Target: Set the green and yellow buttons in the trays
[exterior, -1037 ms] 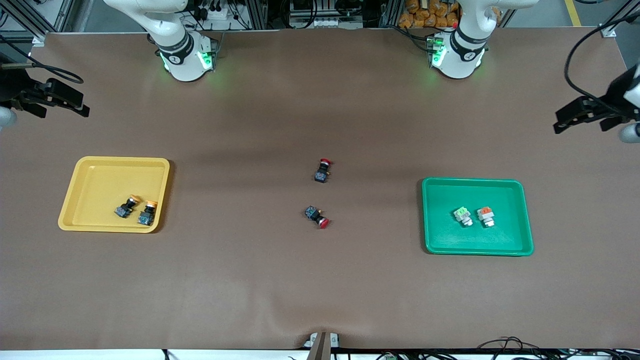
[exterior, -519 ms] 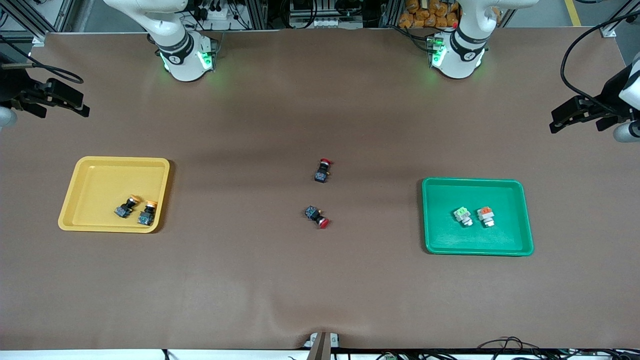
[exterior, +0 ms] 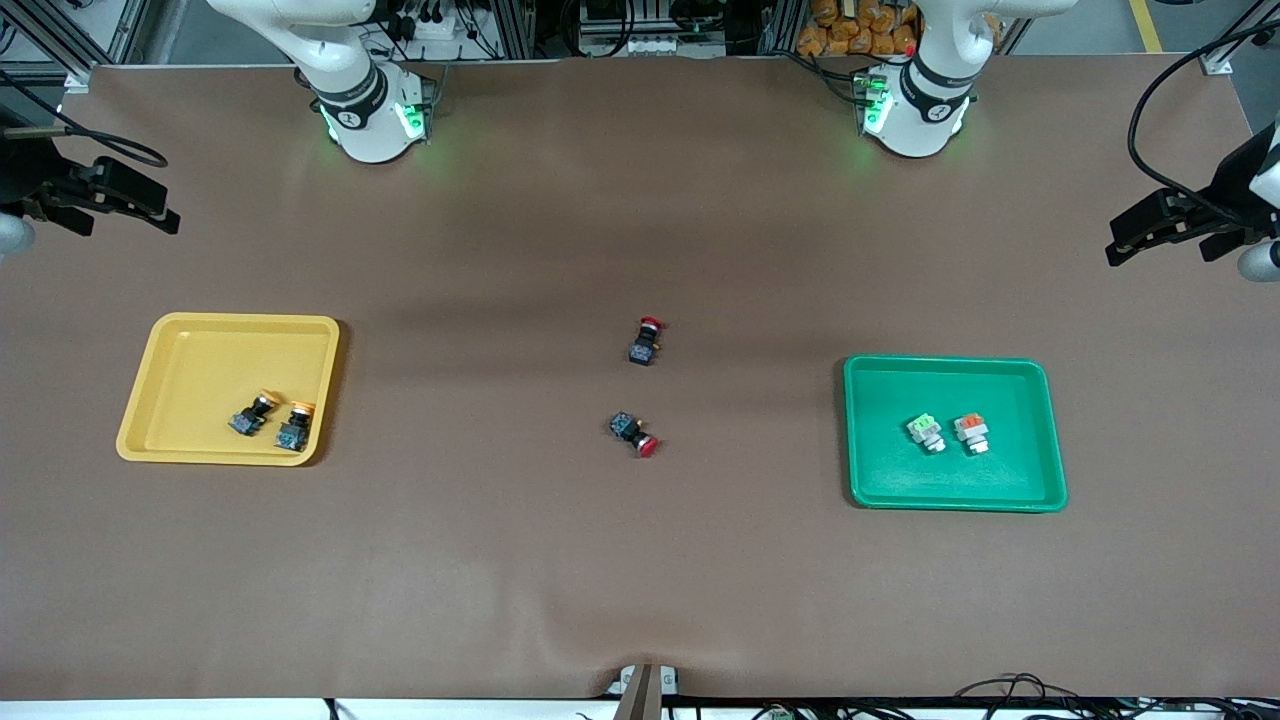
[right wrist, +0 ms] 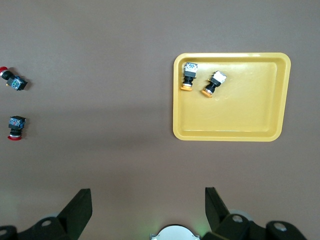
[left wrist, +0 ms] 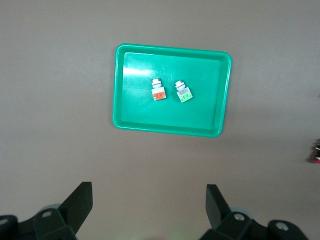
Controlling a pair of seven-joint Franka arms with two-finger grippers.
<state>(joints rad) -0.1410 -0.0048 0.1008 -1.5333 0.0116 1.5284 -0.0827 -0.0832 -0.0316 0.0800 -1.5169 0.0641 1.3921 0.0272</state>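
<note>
Two yellow-capped buttons [exterior: 253,413] [exterior: 294,426] lie in the yellow tray [exterior: 200,370], also in the right wrist view [right wrist: 189,75] [right wrist: 214,83]. A green-topped button [exterior: 926,431] and an orange-topped one [exterior: 971,432] lie in the green tray [exterior: 900,470], seen too in the left wrist view [left wrist: 184,92] [left wrist: 158,90]. My left gripper [exterior: 1118,245] [left wrist: 149,200] hangs open and empty over the table's edge at the left arm's end. My right gripper [exterior: 165,212] [right wrist: 148,200] hangs open and empty over the table at the right arm's end.
Two red-capped switches [exterior: 646,341] [exterior: 634,433] lie on the brown table between the trays, the second nearer the front camera. Both show in the right wrist view [right wrist: 12,79] [right wrist: 16,127]. Both arm bases stand along the table's edge farthest from the front camera.
The left gripper has swayed slightly at its end of the table. The buttons, trays and right gripper have not moved.
</note>
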